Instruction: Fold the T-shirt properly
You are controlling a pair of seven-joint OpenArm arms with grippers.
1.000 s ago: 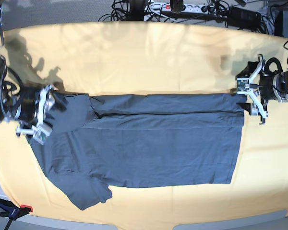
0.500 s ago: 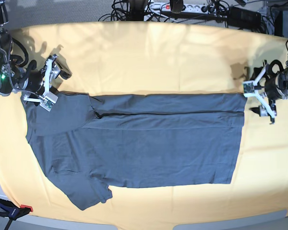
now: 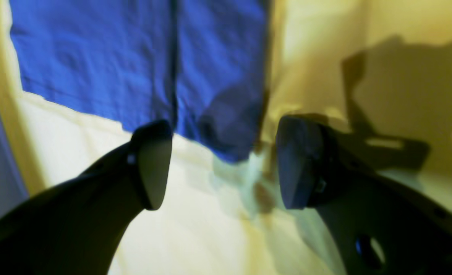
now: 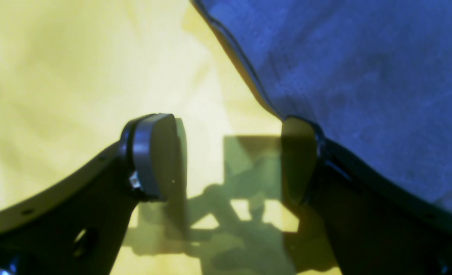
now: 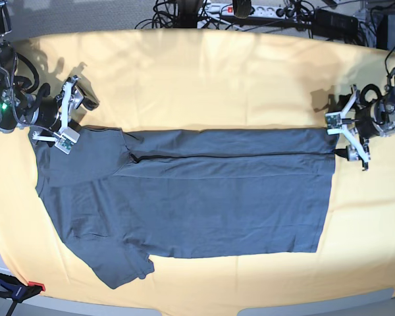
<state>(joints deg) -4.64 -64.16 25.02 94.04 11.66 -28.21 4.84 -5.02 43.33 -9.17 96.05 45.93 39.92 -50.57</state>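
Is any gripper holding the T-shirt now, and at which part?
Nothing is held. The left gripper and the right gripper are both open, beside the T-shirt, with no cloth between their fingers.

T-shirt – dark slate-grey, flat on yellow surface, far long edge folded inward – one sleeve sticking out

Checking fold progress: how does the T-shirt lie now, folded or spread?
Partly folded: the T-shirt has its far long edge turned over onto the body, one sleeve still sticking out at the near side.
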